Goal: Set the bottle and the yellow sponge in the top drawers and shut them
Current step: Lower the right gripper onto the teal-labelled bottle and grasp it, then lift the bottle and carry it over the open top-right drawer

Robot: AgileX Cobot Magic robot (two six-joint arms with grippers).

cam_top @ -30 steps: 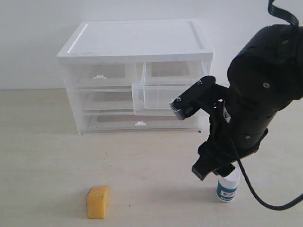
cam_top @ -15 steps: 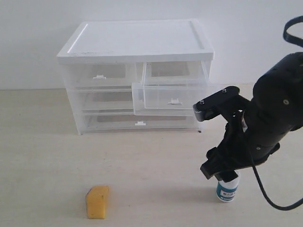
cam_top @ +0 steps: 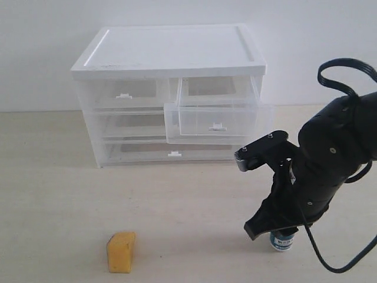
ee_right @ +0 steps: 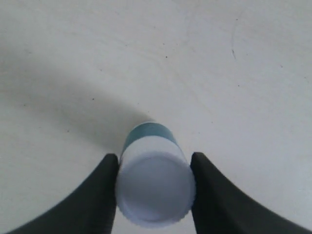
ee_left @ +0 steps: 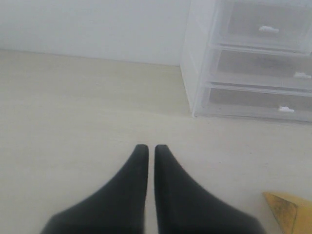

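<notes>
Exterior view: the right arm [cam_top: 330, 159] hides nearly all of the bottle [cam_top: 282, 242], leaving only its base showing on the worktop [cam_top: 59, 194] at five o'clock. The right wrist view shows the right hand [ee_right: 153, 160] narrowed onto the bottle's white cap, a finger pressed to each side. The left hand [ee_left: 147, 149], empty, is pinched together. The yellow sponge [cam_top: 121, 252], cut off in the left wrist view, sits at seven o'clock. At twelve o'clock, the right top drawer [cam_top: 212, 124] stands pulled out of the cabinet [cam_top: 171, 50].
</notes>
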